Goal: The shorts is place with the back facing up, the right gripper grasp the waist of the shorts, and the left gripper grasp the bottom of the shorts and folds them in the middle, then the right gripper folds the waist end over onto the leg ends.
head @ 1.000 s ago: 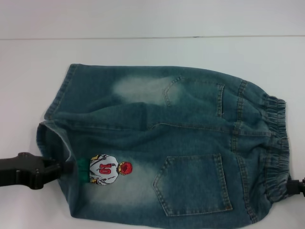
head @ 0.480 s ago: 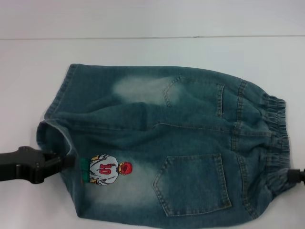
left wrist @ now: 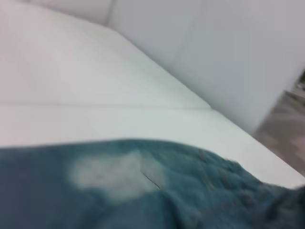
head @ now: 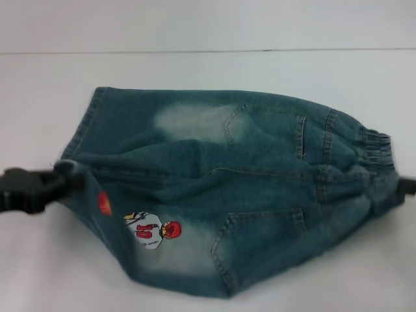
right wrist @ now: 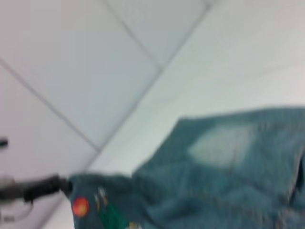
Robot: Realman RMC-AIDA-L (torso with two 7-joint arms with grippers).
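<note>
Head view: the shorts (head: 221, 188) lie back-up on the white desk (head: 208, 71), leg ends to the robot's left, waist to its right; the near half is raised off the surface and drawn taut between the two arms. The left gripper (head: 62, 184) has its fingers clenched on the bottom of the shorts (head: 81, 175), lifting that hem; the orange ball patch (head: 104, 203) and the player patch (head: 151, 229) show on the raised cloth. The right gripper (head: 404, 186) appears only as a dark tip at the waist of the shorts (head: 376, 153); its fingers are closed on the cloth. The right wrist view alone shows the left gripper's thin arm far off; the left wrist view shows denim, desk, grey wall and brown floor.
</note>
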